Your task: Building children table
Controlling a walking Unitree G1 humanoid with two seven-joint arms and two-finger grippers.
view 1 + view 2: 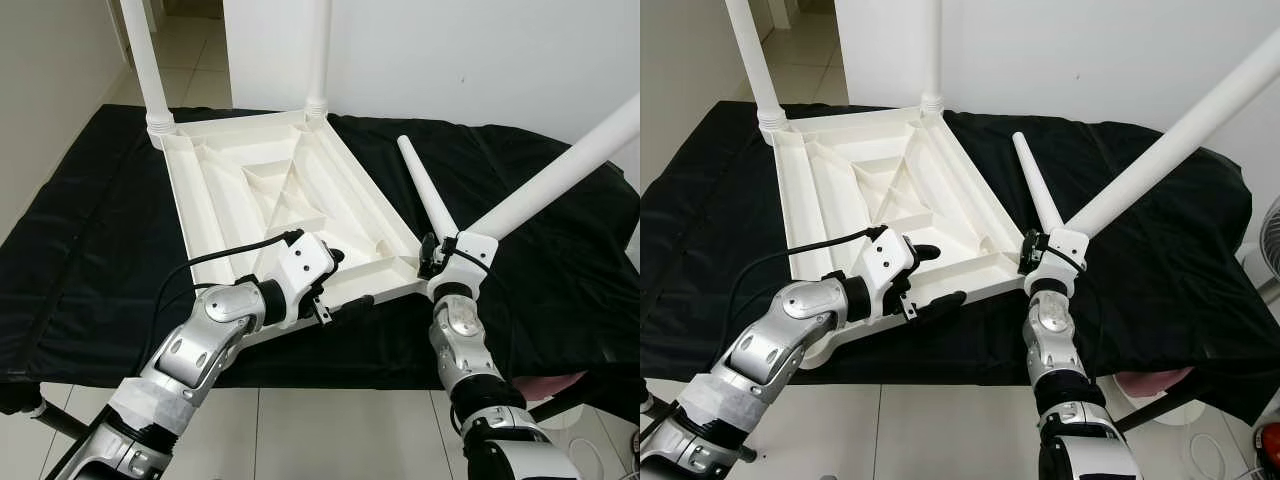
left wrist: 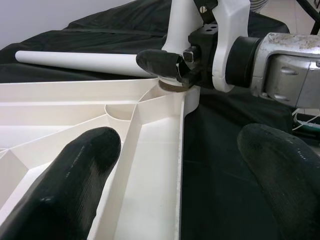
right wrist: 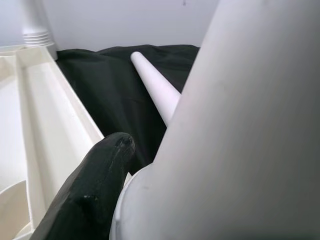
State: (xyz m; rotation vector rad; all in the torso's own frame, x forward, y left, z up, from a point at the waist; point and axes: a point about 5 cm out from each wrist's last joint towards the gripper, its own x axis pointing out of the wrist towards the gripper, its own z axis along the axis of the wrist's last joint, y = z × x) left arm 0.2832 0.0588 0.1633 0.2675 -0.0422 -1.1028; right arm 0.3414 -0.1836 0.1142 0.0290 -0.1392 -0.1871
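Since the legs go in from underneath, the white tabletop (image 1: 270,200) is laid upside down on a black cloth (image 1: 540,230) spread over a work surface, ribbed underside facing up. Two legs (image 1: 145,60) are already stood upright in the far corner sockets. A third leg (image 1: 1170,150) is held slanting up to the right, its base brought down at the near right corner, presumably so it can be seated there. It's pinched by the right gripper (image 1: 1032,252), fingers closed around the thick end right beside the corner. A fourth leg (image 1: 425,185) is left lying loose on the cloth, just right of the tabletop, probably kept handy for the last socket. The near edge is straddled by the left gripper (image 1: 335,285), jaws spread, one finger inside the rim and one outside; nothing looks squeezed yet, so it's most likely there to keep the tabletop from sliding while the leg gets pushed in.
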